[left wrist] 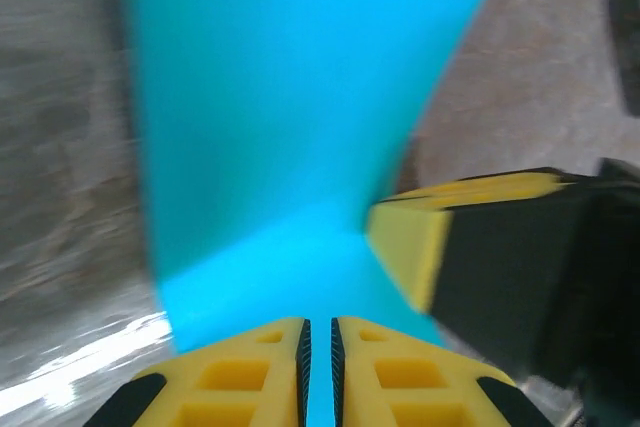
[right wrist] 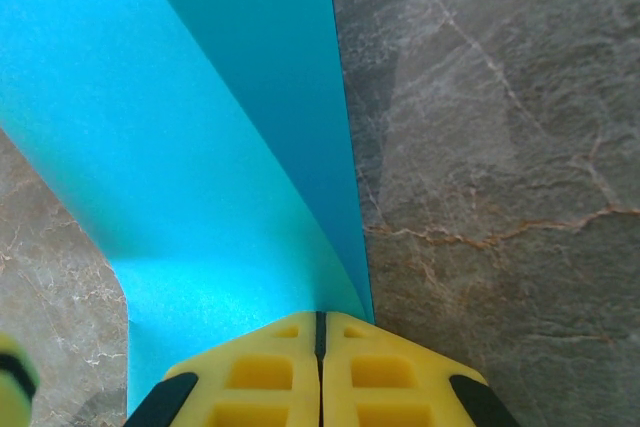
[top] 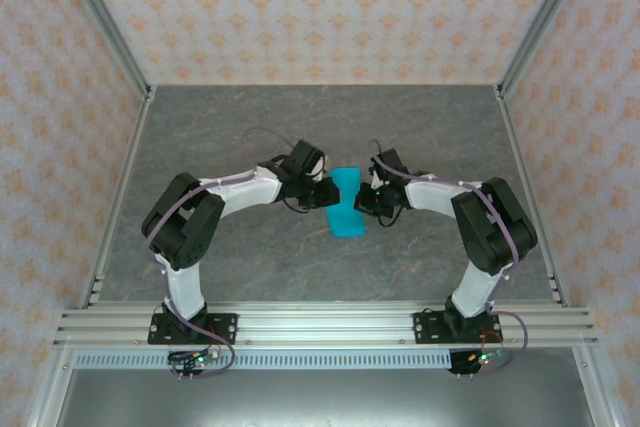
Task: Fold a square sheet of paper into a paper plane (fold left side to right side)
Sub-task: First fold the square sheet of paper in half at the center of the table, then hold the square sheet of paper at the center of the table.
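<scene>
The square sheet of paper [top: 345,209] is bent over in the middle of the table [top: 250,257]. The left gripper is above it, holding nothing, and one edge is pinched by the right gripper [right wrist: 321,327], with the jaws almost pressed together. If it is pulled too hard, it could be torn or creased crooked.

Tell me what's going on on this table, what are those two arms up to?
Two robot arms are working on a square sheet of paper in the middle of the grey table. The right gripper is pinched shut on it, and the left gripper is moving above it, holding nothing. The sheet is bowed over on itself in a soft curl and not yet pressed into a flat crease, so the fold looks about midway.
</scene>
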You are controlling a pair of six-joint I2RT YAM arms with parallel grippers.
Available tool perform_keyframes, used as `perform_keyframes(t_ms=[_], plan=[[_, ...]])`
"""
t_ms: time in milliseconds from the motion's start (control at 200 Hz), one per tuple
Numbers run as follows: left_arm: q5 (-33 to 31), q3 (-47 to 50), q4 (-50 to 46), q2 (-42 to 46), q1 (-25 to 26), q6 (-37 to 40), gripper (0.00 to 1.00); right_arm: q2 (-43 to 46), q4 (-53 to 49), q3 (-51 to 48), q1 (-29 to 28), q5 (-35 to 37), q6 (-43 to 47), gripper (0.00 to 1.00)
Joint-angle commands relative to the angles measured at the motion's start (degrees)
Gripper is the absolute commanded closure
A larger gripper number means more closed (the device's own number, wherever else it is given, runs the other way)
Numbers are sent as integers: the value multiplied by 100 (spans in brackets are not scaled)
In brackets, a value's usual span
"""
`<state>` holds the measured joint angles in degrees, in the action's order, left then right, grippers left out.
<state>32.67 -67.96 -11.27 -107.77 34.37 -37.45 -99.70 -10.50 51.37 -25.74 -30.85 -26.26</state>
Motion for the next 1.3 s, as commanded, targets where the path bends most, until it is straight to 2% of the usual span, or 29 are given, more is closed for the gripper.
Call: perform_keyframes(t_ms=[0, 180, 560, 811, 976, 1296], plan=[[15, -318, 141, -473, 78, 26, 83, -132, -505, -33, -11, 333, 94, 93], [-95, -415, 141, -819, 82, -25, 83, -104, -485, -33, -11, 312, 90, 93], [-331, -111, -131, -860, 213, -11, 83, 251, -126, 57, -2, -128, 84, 93], [-414, -73, -120, -900, 281, -78, 83, 539, 18, 445, 508, -665, 22, 93], [-419, -152, -166, -944, 289, -61, 84, 218, 182, 711, 546, -978, -8, 92], [-419, -235, -244, -966, 316, -43, 84, -504, 564, 851, 420, -1133, -248, 92]])
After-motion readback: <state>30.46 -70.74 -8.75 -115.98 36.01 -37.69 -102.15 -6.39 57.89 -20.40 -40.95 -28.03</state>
